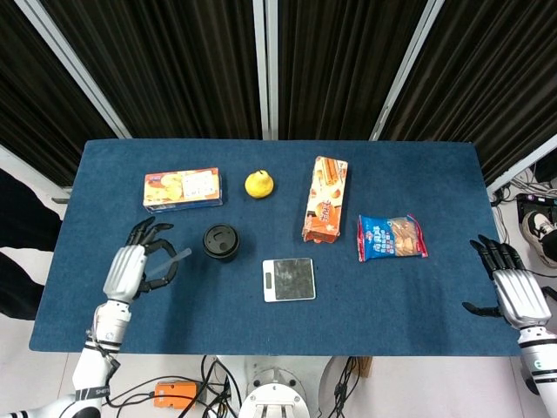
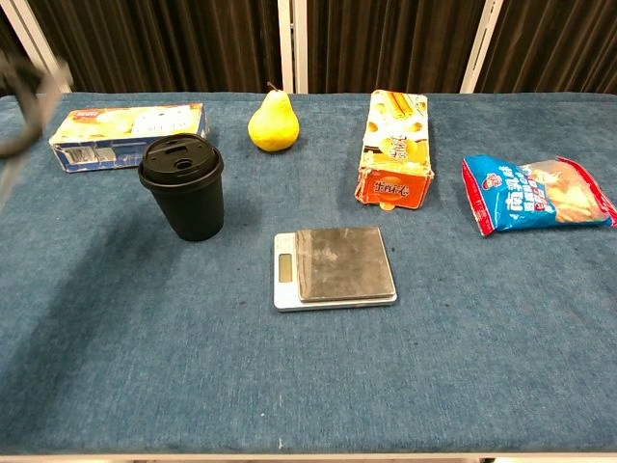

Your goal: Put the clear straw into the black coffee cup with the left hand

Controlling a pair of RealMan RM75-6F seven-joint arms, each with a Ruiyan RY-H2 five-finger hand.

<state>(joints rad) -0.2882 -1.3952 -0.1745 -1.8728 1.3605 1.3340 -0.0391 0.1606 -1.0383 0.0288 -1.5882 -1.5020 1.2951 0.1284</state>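
The black coffee cup [image 1: 221, 242] stands upright with its lid on, left of the table's middle; the chest view shows the cup [image 2: 182, 188] too. My left hand [image 1: 132, 265] is raised above the table to the left of the cup and pinches the clear straw [image 1: 174, 261]. The straw slants up toward the cup, its tip a short way from the lid. In the chest view the left hand [image 2: 21, 106] is only a blur at the top left edge. My right hand [image 1: 512, 294] hovers at the table's right edge, fingers spread and holding nothing.
A small scale [image 1: 288, 279] lies right of the cup. Along the back are a biscuit box [image 1: 182, 189], a yellow pear [image 1: 258, 184] and an orange carton [image 1: 325, 199]. A blue snack bag [image 1: 392, 238] lies to the right.
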